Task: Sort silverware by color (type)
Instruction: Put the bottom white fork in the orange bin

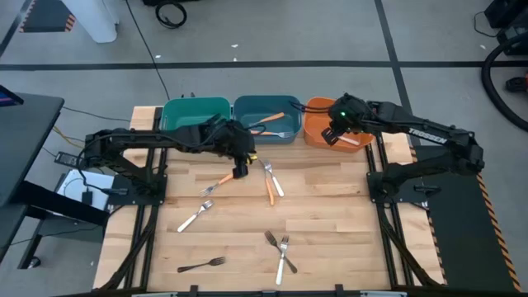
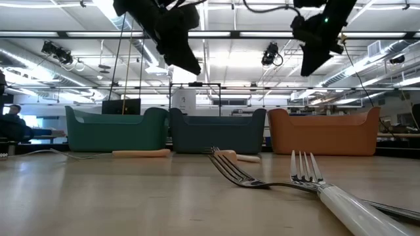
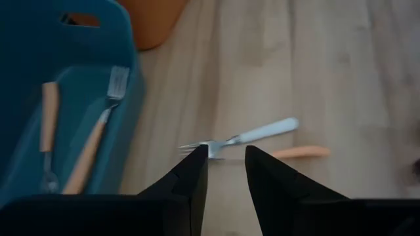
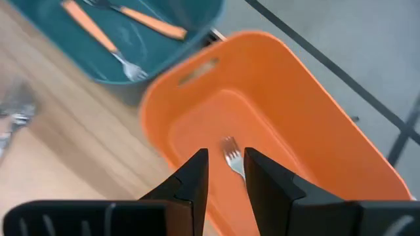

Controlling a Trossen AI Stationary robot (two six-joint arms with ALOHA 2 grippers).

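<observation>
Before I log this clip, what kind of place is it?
Probably a robotics lab or open workshop hall: a wooden table on a bare concrete floor, cables lying loose, ceiling strip lights, and workstations behind the bins.

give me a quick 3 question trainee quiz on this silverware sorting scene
1. True or false: the orange bin is empty.
2. Which bin holds the orange-handled forks? A) green bin B) blue bin C) orange bin
3. Fill in: the right tool hovers over the ____ bin.

Key:
1. False; a pale-handled fork lies inside it.
2. B
3. orange; the left tool hangs over the table near loose forks.
</observation>
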